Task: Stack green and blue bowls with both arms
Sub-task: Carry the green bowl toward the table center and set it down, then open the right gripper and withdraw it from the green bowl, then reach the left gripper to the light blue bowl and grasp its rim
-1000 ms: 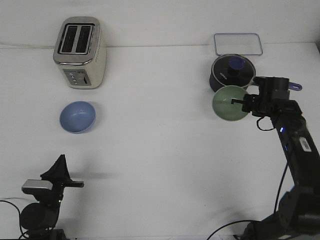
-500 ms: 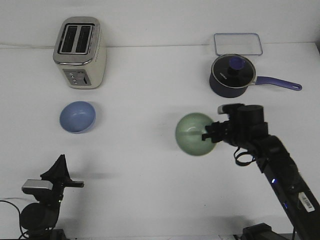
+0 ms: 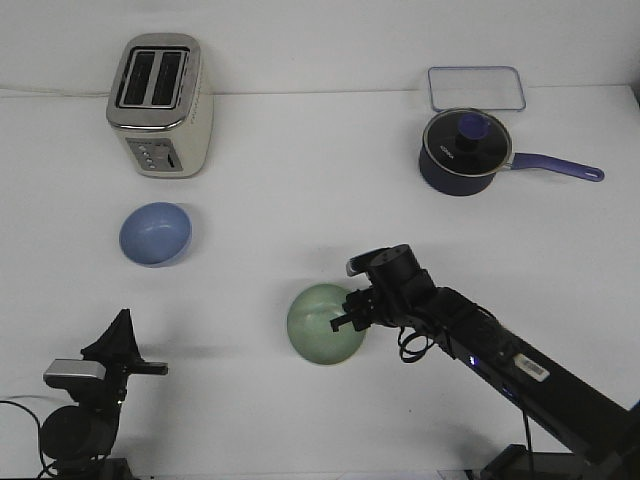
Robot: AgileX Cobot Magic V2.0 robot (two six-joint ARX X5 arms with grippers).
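Note:
The pale mint green bowl (image 3: 322, 324) is at the front middle of the table, held by its right rim in my right gripper (image 3: 349, 318), which is shut on it. I cannot tell whether it rests on the table or hangs just above it. The periwinkle blue bowl (image 3: 155, 234) sits upright on the table at the left, in front of the toaster. My left gripper (image 3: 115, 342) is parked at the front left corner, folded near its base, pointing about level toward the back and empty; its jaws look closed.
A cream and chrome toaster (image 3: 158, 105) stands at the back left. A dark navy pot (image 3: 464, 152) with a purple handle sits at the back right, and behind it a clear rectangular tray (image 3: 476, 87).
My right arm has carried the green bowl from beside the navy pot at the back right, leftward and toward the front, to the front middle. The left arm and blue bowl have not moved.

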